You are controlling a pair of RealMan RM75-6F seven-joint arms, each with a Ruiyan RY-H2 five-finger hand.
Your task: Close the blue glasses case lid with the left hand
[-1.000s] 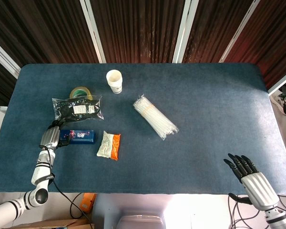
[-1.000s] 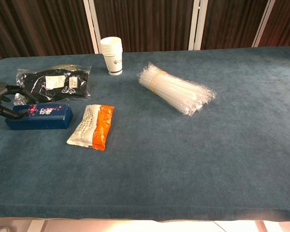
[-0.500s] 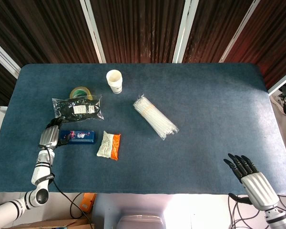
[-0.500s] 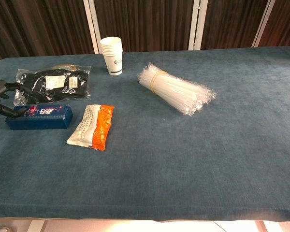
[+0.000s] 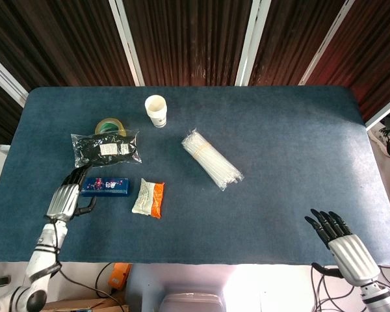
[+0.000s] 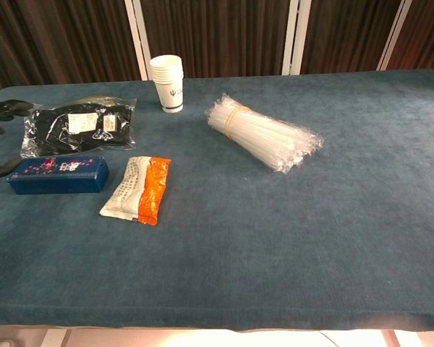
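Observation:
The blue glasses case [image 5: 104, 186] [image 6: 58, 175] lies flat on the table's left side with its lid down. My left hand [image 5: 66, 197] hovers just left of the case, fingers spread, holding nothing; the chest view catches only its fingertips [image 6: 1, 110] at the left edge. Near the table's front right corner my right hand [image 5: 341, 237] rests with fingers spread and empty; the chest view does not show it.
Behind the case lies a clear bag of black items [image 5: 106, 148] and a tape roll [image 5: 109, 125]. An orange-and-white packet [image 5: 149, 197] sits right of the case. Paper cups [image 5: 156, 110] and a bundle of clear straws [image 5: 211, 158] stand farther right.
My left hand has let go of the case and drawn back toward the table's front-left, off the case's end. The case lies as before; the right hand is still.

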